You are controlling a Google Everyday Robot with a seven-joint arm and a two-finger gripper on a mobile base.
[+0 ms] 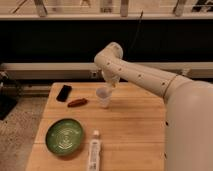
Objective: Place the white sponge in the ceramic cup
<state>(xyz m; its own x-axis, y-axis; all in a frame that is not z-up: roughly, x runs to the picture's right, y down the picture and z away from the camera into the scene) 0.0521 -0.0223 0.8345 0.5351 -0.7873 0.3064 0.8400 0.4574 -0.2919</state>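
The ceramic cup stands upright on the wooden table, near its back middle. It is whitish and tapered. My gripper hangs at the end of the white arm, just above and slightly right of the cup's rim. The white sponge does not show anywhere on the table; it is hidden or out of view.
A green round plate sits at the front left. A long white tube lies at the front edge. A black phone and a brown oblong object lie at the back left. My white arm covers the right side.
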